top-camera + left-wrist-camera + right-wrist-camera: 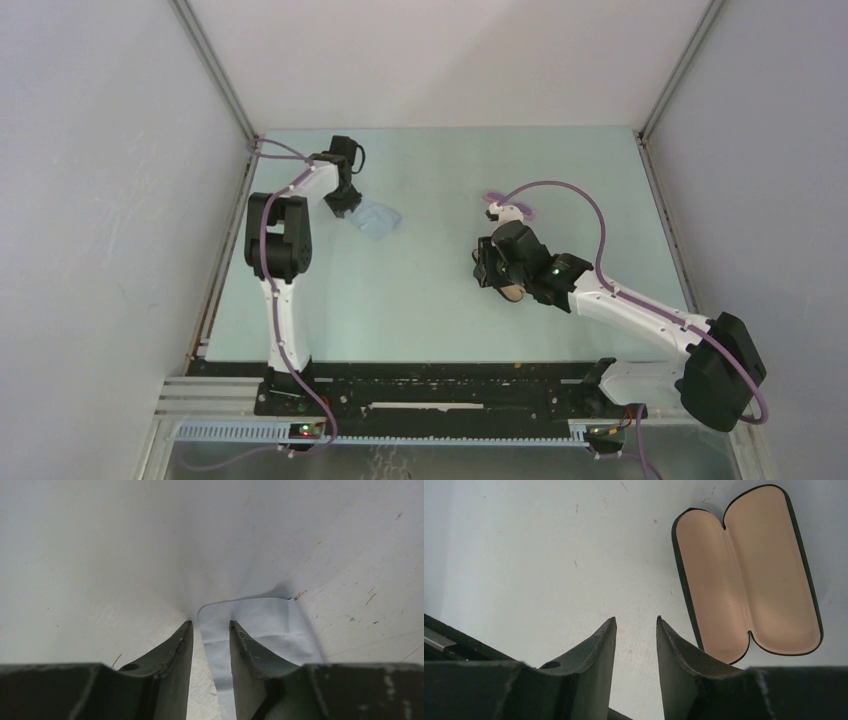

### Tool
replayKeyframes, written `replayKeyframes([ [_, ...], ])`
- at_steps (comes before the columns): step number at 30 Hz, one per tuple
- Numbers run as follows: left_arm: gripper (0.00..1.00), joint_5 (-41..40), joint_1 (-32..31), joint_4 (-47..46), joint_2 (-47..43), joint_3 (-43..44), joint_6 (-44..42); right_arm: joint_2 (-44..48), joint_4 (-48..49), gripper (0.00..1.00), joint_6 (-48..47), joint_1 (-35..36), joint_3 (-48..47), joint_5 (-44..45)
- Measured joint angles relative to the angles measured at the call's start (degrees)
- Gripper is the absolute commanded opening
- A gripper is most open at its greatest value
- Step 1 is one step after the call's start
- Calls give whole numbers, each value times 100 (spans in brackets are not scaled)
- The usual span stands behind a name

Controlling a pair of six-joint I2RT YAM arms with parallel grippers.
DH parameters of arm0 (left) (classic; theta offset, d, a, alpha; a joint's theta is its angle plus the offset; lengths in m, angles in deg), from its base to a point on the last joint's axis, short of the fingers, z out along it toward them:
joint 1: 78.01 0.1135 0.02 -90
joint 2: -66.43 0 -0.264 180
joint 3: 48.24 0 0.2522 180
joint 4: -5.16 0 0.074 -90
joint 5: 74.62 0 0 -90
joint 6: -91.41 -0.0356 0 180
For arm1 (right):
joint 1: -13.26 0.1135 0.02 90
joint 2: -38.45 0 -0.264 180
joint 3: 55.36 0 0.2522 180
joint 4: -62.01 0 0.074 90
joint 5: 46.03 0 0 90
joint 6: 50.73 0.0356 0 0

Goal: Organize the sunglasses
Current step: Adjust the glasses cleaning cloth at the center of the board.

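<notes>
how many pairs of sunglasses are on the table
1. The sunglasses lie right of centre in the top view, just beyond the wrist of the right arm. The arm covers some of the table, so another could be hidden.

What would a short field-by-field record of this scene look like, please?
sunglasses: on the table, just beyond the right arm's wrist, outside the case
case: open, tan lining up, empty
cloth: light blue, lying a little left of centre
left gripper: jaws apart over the cloth's edge
right gripper: jaws apart, holding nothing, beside the case
</notes>
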Motion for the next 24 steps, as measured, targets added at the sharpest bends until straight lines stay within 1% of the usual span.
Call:
replayKeyframes([
  [7, 25, 81, 13, -66, 33, 46, -2, 0, -2, 44, 0, 0, 0, 0],
  [12, 14, 269, 15, -205, 59, 70, -24, 0, -2, 44, 0, 0, 0, 4],
  [13, 10, 310, 15, -249, 63, 68, -50, 0, -4, 44, 0, 0, 0, 4],
  [14, 3, 380, 15, -289, 66, 70, -59, 0, -2, 44, 0, 0, 0, 4],
  [15, 1, 433, 15, -321, 70, 68, -63, 0, -4, 44, 0, 0, 0, 4],
  [21, 0, 678, 15, -520, 46, -7, -107, 0, -4, 43, 2, 0, 0, 4],
  [24, 0, 769, 0, -833, -247, -505, -35, 0, -4, 44, 4, 2, 0, 4],
])
